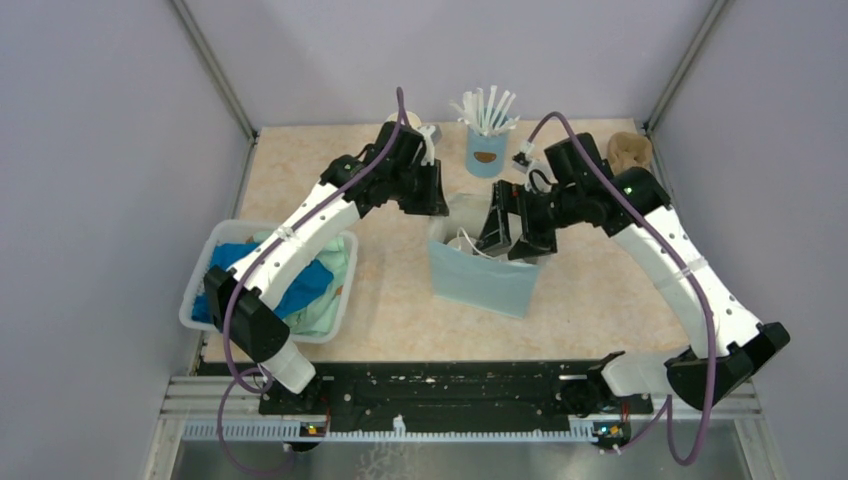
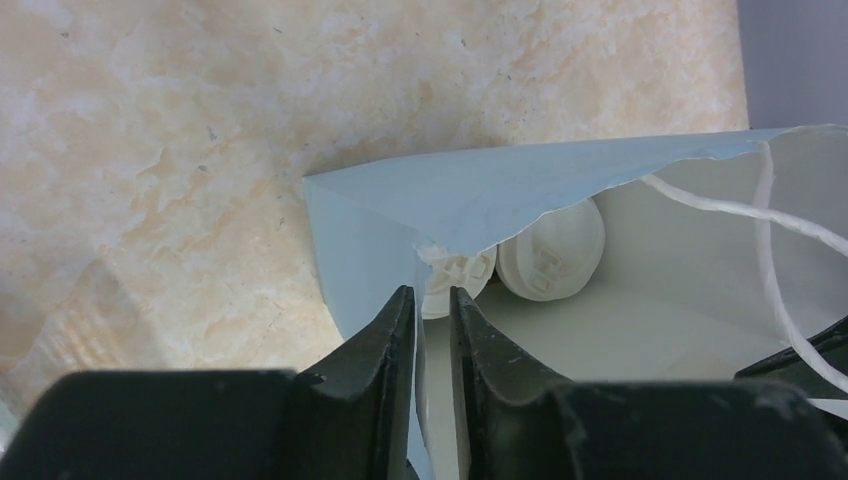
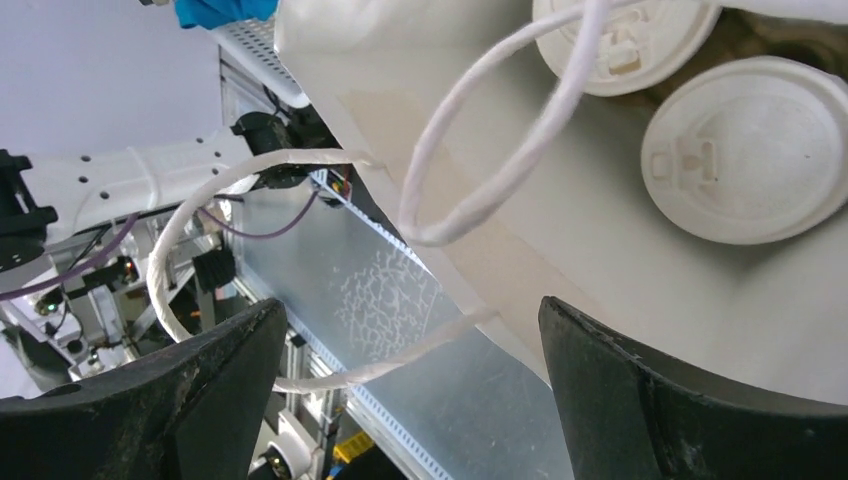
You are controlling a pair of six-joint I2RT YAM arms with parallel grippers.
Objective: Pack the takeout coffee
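Observation:
A light blue paper bag (image 1: 482, 277) stands open at the table's middle. Two takeout coffees stand inside it; only their round white lids show, in the left wrist view (image 2: 552, 250) (image 2: 458, 275) and in the right wrist view (image 3: 745, 150) (image 3: 620, 40). My left gripper (image 1: 432, 205) (image 2: 432, 295) is shut on the bag's (image 2: 480, 190) left wall at its rim, with the thin paper between the fingers. My right gripper (image 1: 505, 235) (image 3: 412, 320) is open wide and empty over the bag's near rim, beside a white twine handle (image 3: 500, 170).
A light blue cup of white sticks (image 1: 487, 148) stands behind the bag. A cream paper cup (image 1: 430, 130) peeks out behind the left arm. A brown object (image 1: 630, 150) lies at the back right. A white bin of blue and green cloths (image 1: 215, 300) sits at the left.

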